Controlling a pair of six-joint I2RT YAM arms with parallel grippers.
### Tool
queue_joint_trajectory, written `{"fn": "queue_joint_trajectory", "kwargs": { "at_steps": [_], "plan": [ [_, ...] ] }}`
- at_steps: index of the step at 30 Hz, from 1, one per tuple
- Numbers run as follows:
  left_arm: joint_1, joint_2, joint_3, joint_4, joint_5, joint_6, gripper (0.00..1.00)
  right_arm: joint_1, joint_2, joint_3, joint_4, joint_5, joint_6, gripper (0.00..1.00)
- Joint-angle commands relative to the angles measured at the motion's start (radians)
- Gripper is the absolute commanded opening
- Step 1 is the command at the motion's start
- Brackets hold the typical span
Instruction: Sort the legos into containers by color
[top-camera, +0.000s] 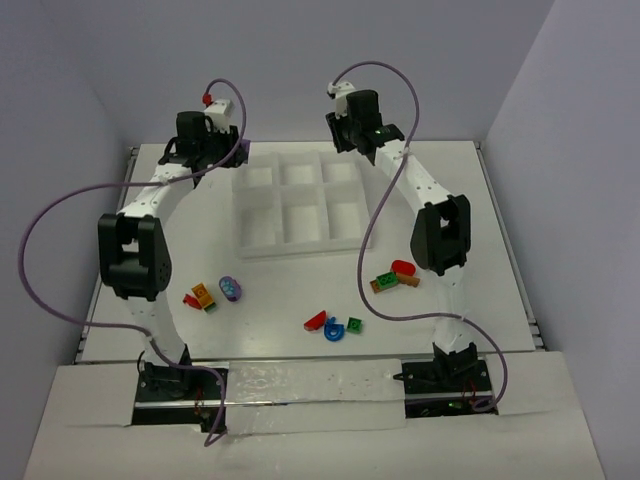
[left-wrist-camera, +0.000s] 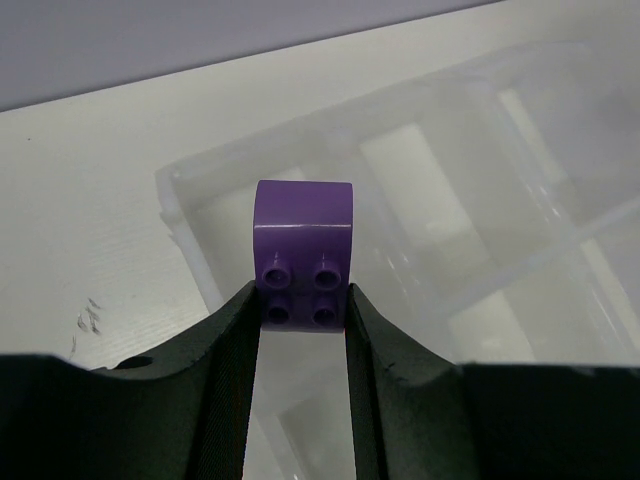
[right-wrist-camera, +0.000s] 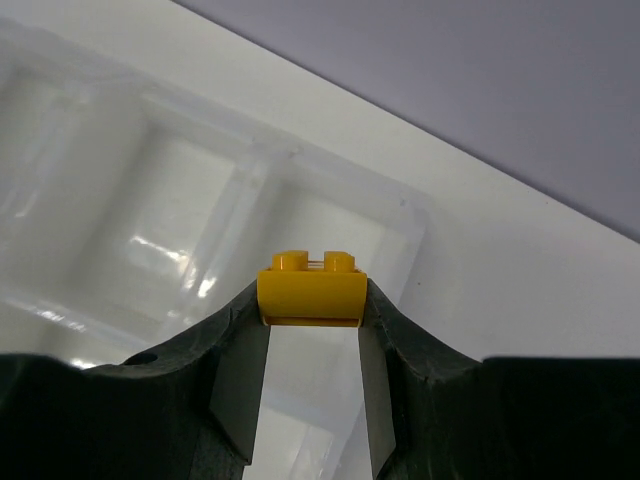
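Top external view: the fingers of both grippers show beyond the wrists, over the far corners of the tray (top-camera: 243, 247).
Tray: set toward the far edge of the bench (top-camera: 480, 200).
Left gripper (left-wrist-camera: 302, 305): pinching the purple brick (left-wrist-camera: 303, 225) by its studded end. The tray corner below it is blurred.
Right gripper (right-wrist-camera: 312, 312): clamped on the yellow brick (right-wrist-camera: 310, 290), whose underside is hidden. The tray beneath is a glare-washed blur.
Loose bricks (top-camera: 335, 327): scattered toward the near edge, their shapes too small to tell. A cable (top-camera: 372, 300) crosses beside the right cluster.
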Motion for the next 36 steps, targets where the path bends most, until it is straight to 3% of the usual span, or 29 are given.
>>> {"fn": "queue_joint_trajectory", "kwargs": {
  "at_steps": [1,10,24,28,32,36],
  "plan": [
    [-0.004,0.115,0.142,0.059,-0.093,-0.033,0.0,-0.017,0.073,0.067,0.097,0.052,0.024,0.0],
    [-0.015,0.275,0.247,0.076,-0.09,-0.024,0.0,-0.023,0.163,0.059,0.158,-0.006,0.056,0.0],
    [-0.047,0.388,0.334,0.042,-0.123,-0.009,0.02,-0.014,0.26,0.078,0.163,-0.002,0.074,0.05],
    [-0.053,0.413,0.362,0.012,-0.146,-0.004,0.13,-0.013,0.277,0.102,0.16,0.013,0.073,0.06],
    [-0.059,0.427,0.369,-0.007,-0.156,-0.006,0.35,-0.009,0.285,0.114,0.159,0.031,0.07,0.11],
    [-0.059,0.427,0.37,-0.011,-0.155,-0.01,0.47,-0.007,0.285,0.114,0.162,0.048,0.07,0.26]
  ]
}}
